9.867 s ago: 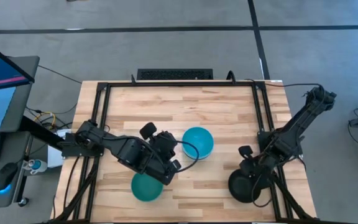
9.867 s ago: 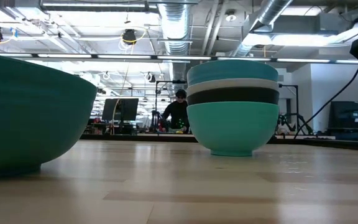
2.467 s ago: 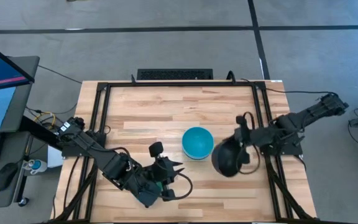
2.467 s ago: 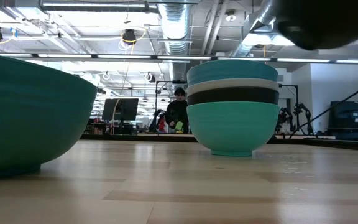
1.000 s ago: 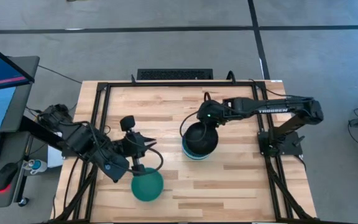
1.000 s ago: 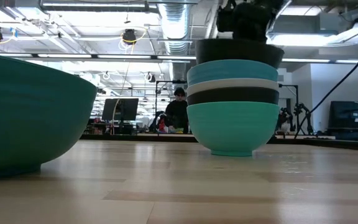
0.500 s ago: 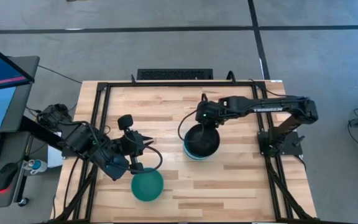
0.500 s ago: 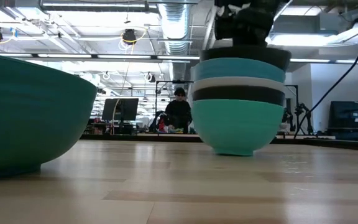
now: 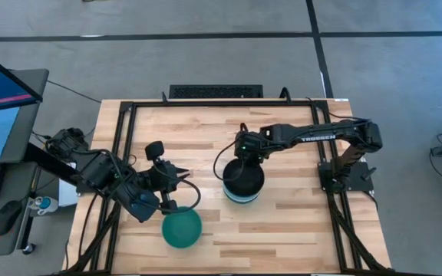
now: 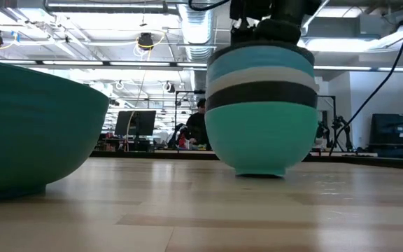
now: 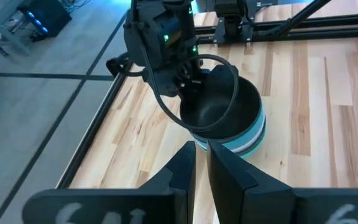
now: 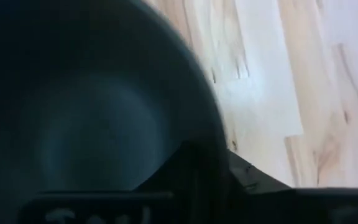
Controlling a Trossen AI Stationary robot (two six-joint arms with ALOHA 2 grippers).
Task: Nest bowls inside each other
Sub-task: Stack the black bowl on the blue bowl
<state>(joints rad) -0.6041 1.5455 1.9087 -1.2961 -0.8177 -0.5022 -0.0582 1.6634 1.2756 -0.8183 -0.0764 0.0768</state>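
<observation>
While the right tool (image 9: 242,156) pinches the rim of the black bowl (image 9: 243,178) atop the nested stack (image 10: 261,105) mid-counter (image 9: 298,222), the left tool (image 9: 177,179) hangs clenched and empty above the teal bowl (image 9: 181,228) near the front edge.

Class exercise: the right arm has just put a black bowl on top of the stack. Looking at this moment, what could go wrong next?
1. The right gripper grips the black bowl by its rim; pulling away before letting go could drag or tip the stack.

2. The teal bowl sits alone near the table's front edge, close to the left gripper, whose fingers look nearly closed; a careless reach might nudge it off.
</observation>
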